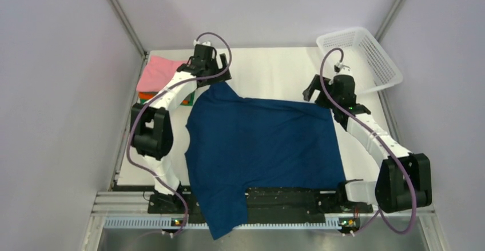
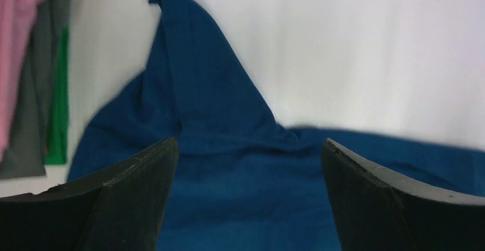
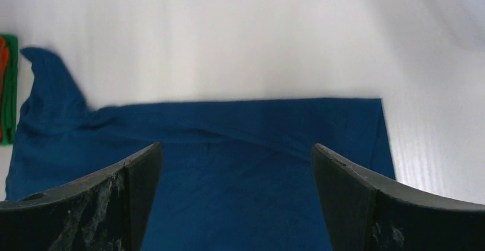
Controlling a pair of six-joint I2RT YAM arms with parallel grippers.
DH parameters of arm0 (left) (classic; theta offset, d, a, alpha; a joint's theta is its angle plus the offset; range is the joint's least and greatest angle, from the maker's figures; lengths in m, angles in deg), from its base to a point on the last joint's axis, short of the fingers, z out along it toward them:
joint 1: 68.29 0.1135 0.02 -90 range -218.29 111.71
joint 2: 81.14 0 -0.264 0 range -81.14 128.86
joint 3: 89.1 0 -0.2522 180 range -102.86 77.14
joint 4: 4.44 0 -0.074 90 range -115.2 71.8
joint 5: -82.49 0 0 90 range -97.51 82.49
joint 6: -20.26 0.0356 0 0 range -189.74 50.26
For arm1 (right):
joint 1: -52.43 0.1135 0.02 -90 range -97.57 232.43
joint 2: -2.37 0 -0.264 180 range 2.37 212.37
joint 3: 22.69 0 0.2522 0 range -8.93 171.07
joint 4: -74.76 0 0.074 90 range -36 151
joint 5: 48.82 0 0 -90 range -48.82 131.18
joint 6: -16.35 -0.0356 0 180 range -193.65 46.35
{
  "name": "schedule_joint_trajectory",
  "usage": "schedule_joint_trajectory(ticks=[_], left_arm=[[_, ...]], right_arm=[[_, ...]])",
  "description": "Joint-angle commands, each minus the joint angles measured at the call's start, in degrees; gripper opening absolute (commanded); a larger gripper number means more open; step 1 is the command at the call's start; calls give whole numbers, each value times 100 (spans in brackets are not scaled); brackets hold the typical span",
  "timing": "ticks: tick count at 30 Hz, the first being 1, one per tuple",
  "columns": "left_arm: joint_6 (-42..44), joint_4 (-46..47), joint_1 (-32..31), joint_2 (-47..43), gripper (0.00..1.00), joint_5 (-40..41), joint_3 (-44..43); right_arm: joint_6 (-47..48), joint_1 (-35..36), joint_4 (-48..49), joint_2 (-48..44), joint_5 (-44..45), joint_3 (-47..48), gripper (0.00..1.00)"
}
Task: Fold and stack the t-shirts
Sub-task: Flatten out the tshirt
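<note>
Navy t-shirt [image 1: 263,148] spread nearly flat on white table [image 1: 274,68], no print in view; one sleeve peaked at its far left corner, the other drooping off its near edge over the arms' base rail [image 1: 286,199]. Left gripper [image 1: 210,68] just beyond the peaked sleeve, jaws spread wide, nothing between them. Right gripper [image 1: 329,91] at the shirt's far right corner, likewise spread and empty. Folded pile just left of the shirt: pink shirt [image 1: 160,71] on top, orange shirt [image 1: 146,96] and green shirt [image 2: 57,102] showing as edges beneath. Mesh basket [image 1: 366,56] beyond the shirt's far right corner. Cloth judged light, limp and unbreakable, prone to sag and wrinkle; best pinched at matching corners or sleeve seams, both sides together.
</note>
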Motion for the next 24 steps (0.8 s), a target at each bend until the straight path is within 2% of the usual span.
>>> schedule_joint_trajectory(ticks=[1,3,6,13,18,24], left_arm=[[-661,845,-393,-1409,99,-639,1438],[-785,1177,-721,-1819,99,-589,2239],[-999,1283,-1118,-2198,99,-511,2940],[-1289,1372,-1263,-2565,99,-345,4265],[-1440,1189,-1264,-2446,99,27,4691],[-1527,1086,-1263,-2388,99,241,4868]], right_arm=[[206,479,-7,88,-431,-373,99],[152,621,75,316,-427,-414,99],[-49,672,424,721,-390,-423,99],[-322,722,1621,1637,-222,-508,99],[-572,736,2321,1943,-23,-610,99],[-928,738,2997,2266,678,-582,99]])
